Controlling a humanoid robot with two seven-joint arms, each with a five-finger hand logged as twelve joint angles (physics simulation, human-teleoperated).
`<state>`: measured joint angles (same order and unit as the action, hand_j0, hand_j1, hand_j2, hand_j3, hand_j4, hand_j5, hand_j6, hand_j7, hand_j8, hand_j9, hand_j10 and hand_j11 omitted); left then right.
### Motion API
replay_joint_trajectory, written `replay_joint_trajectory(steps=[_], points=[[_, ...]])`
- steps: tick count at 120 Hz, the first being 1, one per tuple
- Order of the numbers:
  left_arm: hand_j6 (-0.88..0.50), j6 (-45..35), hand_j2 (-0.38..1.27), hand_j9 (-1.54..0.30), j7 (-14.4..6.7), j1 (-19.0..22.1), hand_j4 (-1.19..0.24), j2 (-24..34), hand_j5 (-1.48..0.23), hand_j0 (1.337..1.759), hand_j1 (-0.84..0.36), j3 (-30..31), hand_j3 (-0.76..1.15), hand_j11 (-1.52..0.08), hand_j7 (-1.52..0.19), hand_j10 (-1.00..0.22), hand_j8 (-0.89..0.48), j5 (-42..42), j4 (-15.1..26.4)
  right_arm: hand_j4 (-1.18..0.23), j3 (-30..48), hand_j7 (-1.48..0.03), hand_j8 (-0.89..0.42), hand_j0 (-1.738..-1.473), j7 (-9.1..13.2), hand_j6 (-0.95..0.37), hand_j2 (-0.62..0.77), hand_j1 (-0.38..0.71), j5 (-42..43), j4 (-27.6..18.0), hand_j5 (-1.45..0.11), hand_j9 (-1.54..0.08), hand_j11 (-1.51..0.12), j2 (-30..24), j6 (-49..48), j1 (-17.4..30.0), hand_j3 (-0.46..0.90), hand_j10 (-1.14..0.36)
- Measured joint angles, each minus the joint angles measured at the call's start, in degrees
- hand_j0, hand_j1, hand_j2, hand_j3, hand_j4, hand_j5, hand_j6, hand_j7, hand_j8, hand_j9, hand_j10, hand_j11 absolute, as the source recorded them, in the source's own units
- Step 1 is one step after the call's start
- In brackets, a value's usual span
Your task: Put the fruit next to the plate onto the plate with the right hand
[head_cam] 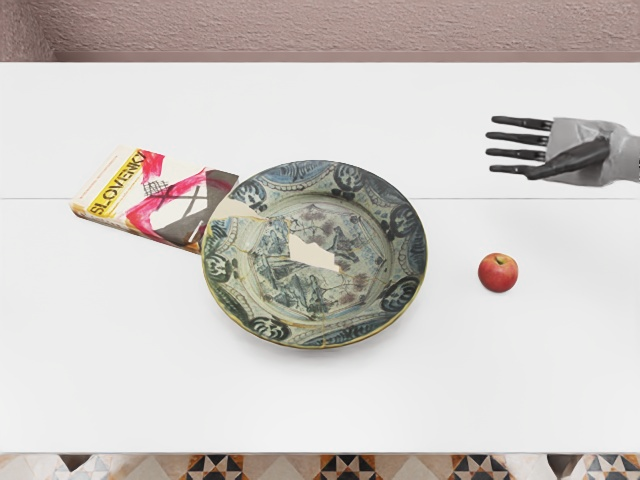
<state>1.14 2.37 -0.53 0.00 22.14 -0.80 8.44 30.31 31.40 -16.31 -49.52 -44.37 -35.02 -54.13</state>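
A small red apple [498, 272] lies on the white table, just right of a large patterned blue-green plate [400, 290] at the centre. The plate holds nothing. My right hand [525, 148] reaches in from the right edge, above and slightly right of the apple, well apart from it. Its dark fingers [515, 139] are stretched out straight toward the left and hold nothing. The left arm is out of view.
A book [140, 195] with a yellow spine and a red-and-white cover lies left of the plate, its corner tucked under the plate's rim. The table's front edge [320, 452] runs along the bottom, with patterned floor below.
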Motion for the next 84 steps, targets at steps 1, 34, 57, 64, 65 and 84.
replay_joint_trajectory(steps=[1,34,57,64,65,84], points=[[-0.23,0.0,0.05,-0.30,0.0,0.0,-0.23,0.0,-0.30,1.658,0.07,0.0,0.00,-0.30,-0.30,-0.23,-0.23,0.0,0.0,-0.03,0.0,-0.05,-0.03,-1.658,0.0,-0.03,-0.01,-0.31,0.1,0.0,-0.05,-0.05,-0.05,0.1,0.0,-0.1,0.00,-0.03],[-0.23,0.0,0.05,-0.30,0.0,0.0,-0.23,0.0,-0.30,1.658,0.07,0.0,0.00,-0.30,-0.30,-0.23,-0.23,0.0,0.0,-0.03,1.1,-0.05,-0.03,-1.658,-1.2,-0.03,-0.01,-0.30,10.1,-3.3,-0.05,-0.05,-0.05,-1.4,0.0,-2.2,0.00,-0.03],[-0.23,0.0,0.05,-0.30,0.0,0.0,-0.23,0.0,-0.30,1.658,0.07,0.0,0.00,-0.30,-0.30,-0.23,-0.23,0.0,0.0,-0.04,7.4,-0.05,-0.04,-1.658,-8.2,-0.04,-0.01,-0.30,39.0,-22.9,-0.05,-0.05,-0.05,-8.3,0.0,-2.1,0.00,-0.04],[-0.23,0.0,0.05,-0.30,0.0,0.0,-0.23,0.0,-0.30,1.658,0.07,0.0,0.00,-0.30,-0.30,-0.23,-0.23,0.0,0.0,-0.04,7.6,-0.05,-0.04,-1.658,-9.2,-0.04,-0.01,-0.30,45.1,-30.1,-0.05,-0.05,-0.05,-10.5,0.8,-1.1,0.00,-0.04],[-0.23,0.0,0.05,-0.30,0.0,0.0,-0.23,0.0,-0.30,1.658,0.07,0.0,0.00,-0.30,-0.30,-0.23,-0.23,0.0,0.0,-0.04,7.6,-0.05,-0.04,-1.658,-9.3,-0.04,-0.01,-0.30,46.1,-31.1,-0.05,-0.05,-0.05,-10.7,1.2,-0.9,0.00,-0.04],[-0.23,0.0,0.05,-0.30,0.0,0.0,-0.23,0.0,-0.30,1.658,0.07,0.0,0.00,-0.30,-0.30,-0.23,-0.23,0.0,0.0,-0.04,7.6,-0.05,-0.04,-1.658,-9.8,-0.05,-0.01,-0.30,60.1,-43.8,-0.06,-0.06,-0.05,-13.6,14.2,4.9,0.00,-0.04]])
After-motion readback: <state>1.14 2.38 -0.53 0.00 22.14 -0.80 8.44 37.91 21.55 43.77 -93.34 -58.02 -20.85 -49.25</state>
